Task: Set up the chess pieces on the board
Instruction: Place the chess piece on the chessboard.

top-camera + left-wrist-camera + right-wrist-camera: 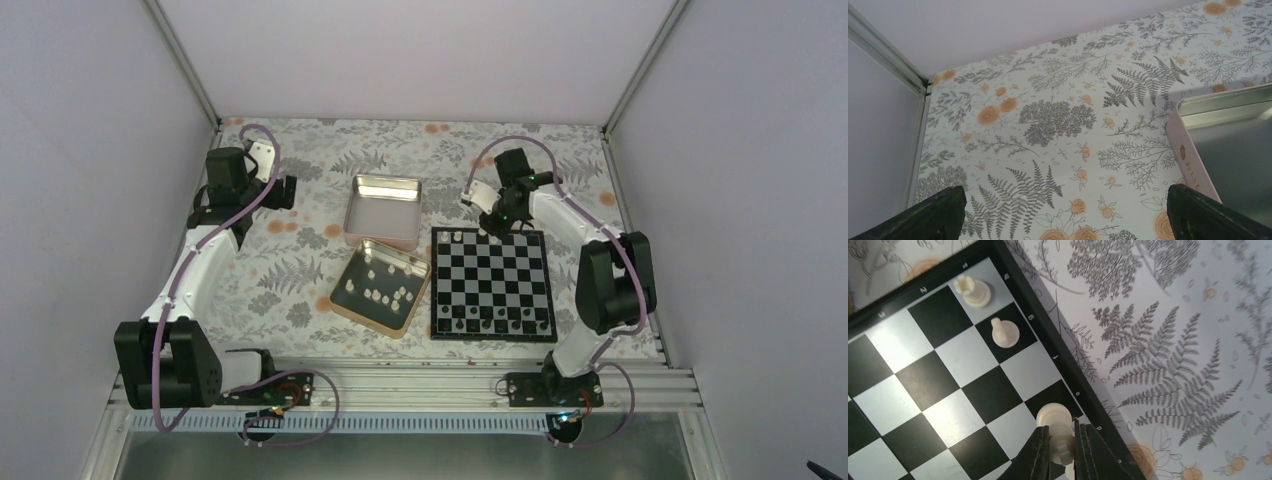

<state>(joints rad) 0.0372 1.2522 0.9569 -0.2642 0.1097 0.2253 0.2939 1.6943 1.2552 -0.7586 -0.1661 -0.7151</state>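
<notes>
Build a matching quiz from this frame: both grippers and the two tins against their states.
Things:
1. left gripper
2. right gripper
3. near tin
4. far tin

States:
A. holds loose cream pieces
B. shut on a cream piece over the board edge
C. no pieces showing inside
D. open above the tablecloth

Pairs: 1-D, 2-B, 3-A, 4-C

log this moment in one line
right gripper: shut on small cream-white chess piece | location: edge square of black-and-silver chequered board | left gripper: open, holding nothing
</notes>
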